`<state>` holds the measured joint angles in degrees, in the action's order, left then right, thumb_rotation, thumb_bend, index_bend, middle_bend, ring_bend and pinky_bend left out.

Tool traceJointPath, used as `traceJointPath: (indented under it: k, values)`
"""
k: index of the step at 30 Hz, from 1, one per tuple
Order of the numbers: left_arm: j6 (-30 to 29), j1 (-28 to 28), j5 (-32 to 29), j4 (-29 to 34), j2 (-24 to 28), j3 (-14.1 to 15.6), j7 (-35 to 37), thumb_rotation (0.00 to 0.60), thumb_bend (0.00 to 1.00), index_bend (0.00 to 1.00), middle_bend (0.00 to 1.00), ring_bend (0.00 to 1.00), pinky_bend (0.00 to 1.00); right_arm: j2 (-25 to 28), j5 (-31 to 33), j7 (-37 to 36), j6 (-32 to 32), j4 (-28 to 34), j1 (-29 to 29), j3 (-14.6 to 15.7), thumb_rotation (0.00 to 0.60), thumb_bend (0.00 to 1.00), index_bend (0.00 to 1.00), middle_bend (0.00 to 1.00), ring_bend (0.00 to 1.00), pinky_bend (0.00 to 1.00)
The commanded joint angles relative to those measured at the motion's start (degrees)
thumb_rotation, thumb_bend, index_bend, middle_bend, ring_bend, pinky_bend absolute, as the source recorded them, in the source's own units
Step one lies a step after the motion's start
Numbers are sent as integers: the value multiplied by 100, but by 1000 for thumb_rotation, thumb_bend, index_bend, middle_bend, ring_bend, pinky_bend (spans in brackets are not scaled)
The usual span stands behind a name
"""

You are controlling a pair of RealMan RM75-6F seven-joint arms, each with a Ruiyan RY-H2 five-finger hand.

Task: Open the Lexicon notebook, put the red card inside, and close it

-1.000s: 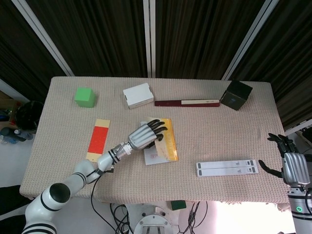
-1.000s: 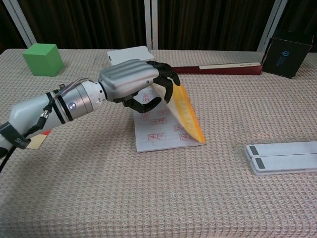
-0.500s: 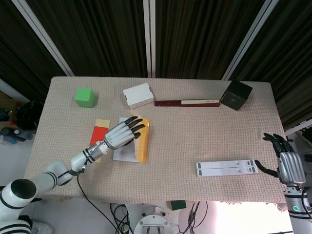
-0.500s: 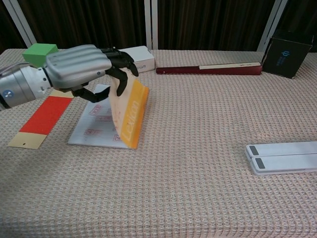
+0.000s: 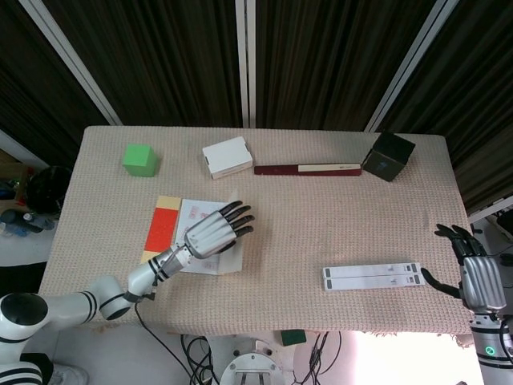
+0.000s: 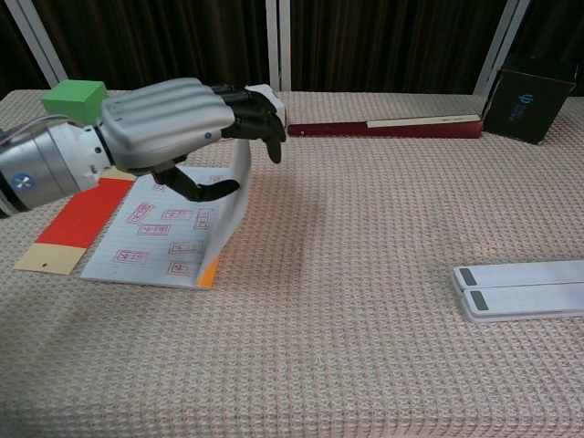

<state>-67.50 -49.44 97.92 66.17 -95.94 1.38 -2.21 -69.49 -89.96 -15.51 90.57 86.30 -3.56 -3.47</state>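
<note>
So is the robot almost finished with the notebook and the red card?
Not yet. The notebook is open, with stamped pages showing, and the left hand is holding a page up. The red card lies on the table beside it, untouched. Still to do: put the card inside and close it. The right hand waits off the table's edge.

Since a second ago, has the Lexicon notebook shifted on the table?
Yes. The notebook slid left, toward the red card, away from the white bars.

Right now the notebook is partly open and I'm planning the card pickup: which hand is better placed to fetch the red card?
Probably the left hand: it hovers over the open notebook, right beside the red card. The right hand hangs off the table's right edge, beyond the white strips.
</note>
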Motion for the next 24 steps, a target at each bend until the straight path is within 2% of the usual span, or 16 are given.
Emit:
traceJointPath:
  k: [1,7,11,14,17,21,24]
  values:
    - [374,-207,-119,69,-332,-158,-176,600,218,245,186,98,137,-10,19,-57,-14,-70,29,27,600,160,174,241,133,225]
    - [961,-497,-309,-161,-866,-332,-309,600,182,245,170,99,137,17,81,-178,63,-127,113,13,600,160,174,241,132,225]
    - [1093,-541,-429,-187,-885,-422,-419,600,171,245,161,99,137,32,85,-231,115,-149,147,-4,600,160,174,241,133,225]
    - [740,-345,-552,6,-629,-572,-471,600,169,254,161,98,137,40,78,-236,69,-162,129,-2,600,160,175,241,132,225]
    - [425,-61,-720,336,-147,-654,-466,600,171,267,161,98,137,40,57,-209,-8,-165,78,-6,600,160,174,241,133,225]
    - [259,337,-904,591,572,-522,-658,600,171,275,162,98,137,9,1,-175,-80,-166,0,-20,600,160,174,241,133,225]
    - [269,560,-990,513,850,-352,-770,600,171,275,162,98,137,-14,-26,-153,-126,-166,-46,-24,600,160,174,241,133,225]
